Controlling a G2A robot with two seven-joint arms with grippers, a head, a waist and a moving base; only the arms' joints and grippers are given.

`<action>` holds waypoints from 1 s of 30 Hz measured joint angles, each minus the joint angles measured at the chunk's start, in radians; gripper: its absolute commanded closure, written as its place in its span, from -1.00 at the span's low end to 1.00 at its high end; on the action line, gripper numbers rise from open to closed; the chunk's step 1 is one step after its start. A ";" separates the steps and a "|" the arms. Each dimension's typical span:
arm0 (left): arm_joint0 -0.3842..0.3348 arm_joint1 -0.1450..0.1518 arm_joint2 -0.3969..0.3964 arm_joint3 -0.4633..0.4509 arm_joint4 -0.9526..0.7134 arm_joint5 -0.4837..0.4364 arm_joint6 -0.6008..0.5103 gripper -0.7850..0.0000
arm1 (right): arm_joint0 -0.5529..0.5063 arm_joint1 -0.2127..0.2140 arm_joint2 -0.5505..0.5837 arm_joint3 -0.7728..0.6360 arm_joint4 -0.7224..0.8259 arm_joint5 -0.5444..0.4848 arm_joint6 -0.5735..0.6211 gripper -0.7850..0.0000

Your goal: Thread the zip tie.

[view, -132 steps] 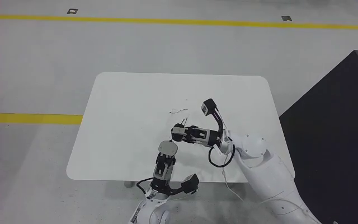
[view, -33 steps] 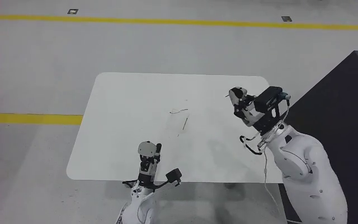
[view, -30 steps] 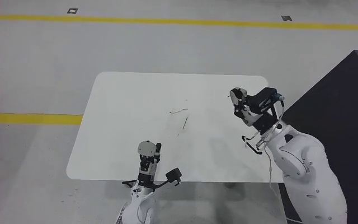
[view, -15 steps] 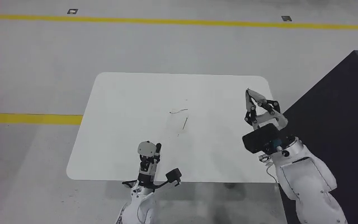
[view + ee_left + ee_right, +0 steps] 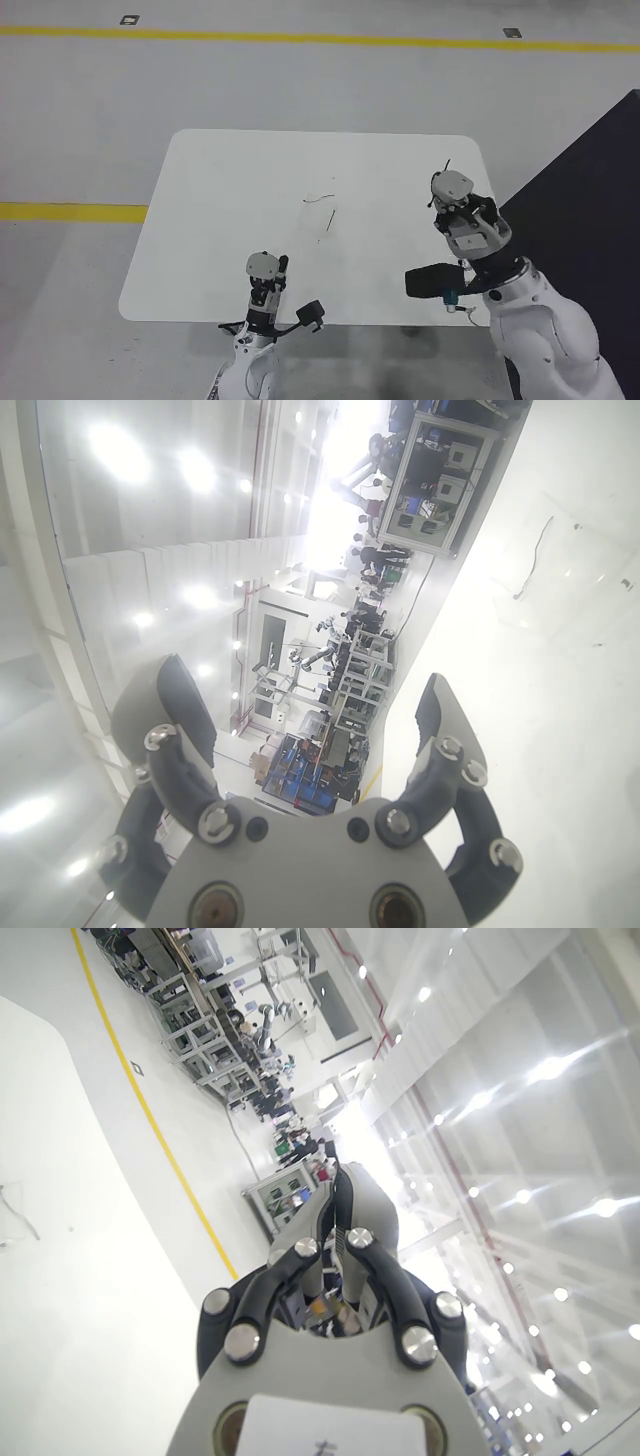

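The skinny dark plastic zip tie is held in the right gripper, over the right part of the white rounded table. It's away from a thin curved strand and well apart from the left arm. From up top the arms are small, so the wrist cams settle the fingers. The left gripper, by the near edge, is spread wide and holding nothing. The right gripper, over by the right edge, is pinched tight together. The left wrist cam also catches the strand far off.
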 measured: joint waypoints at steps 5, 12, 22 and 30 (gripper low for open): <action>0.000 0.000 0.000 0.000 0.000 0.000 0.000 -1.00 | 0.027 0.005 -0.098 -0.043 -0.404 0.098 -0.091 1.00; 0.000 0.000 0.000 0.000 0.000 0.000 0.000 -1.00 | 0.143 -0.007 -0.228 -0.042 -0.632 0.143 -0.069 1.00; 0.000 0.000 0.000 0.000 0.000 0.000 0.000 -1.00 | 0.409 -0.042 -0.308 -0.042 -0.531 -0.011 0.061 1.00; 0.000 0.000 0.000 0.000 0.000 0.000 0.000 -1.00 | 0.427 -0.046 -0.327 -0.042 -0.515 -0.049 0.065 1.00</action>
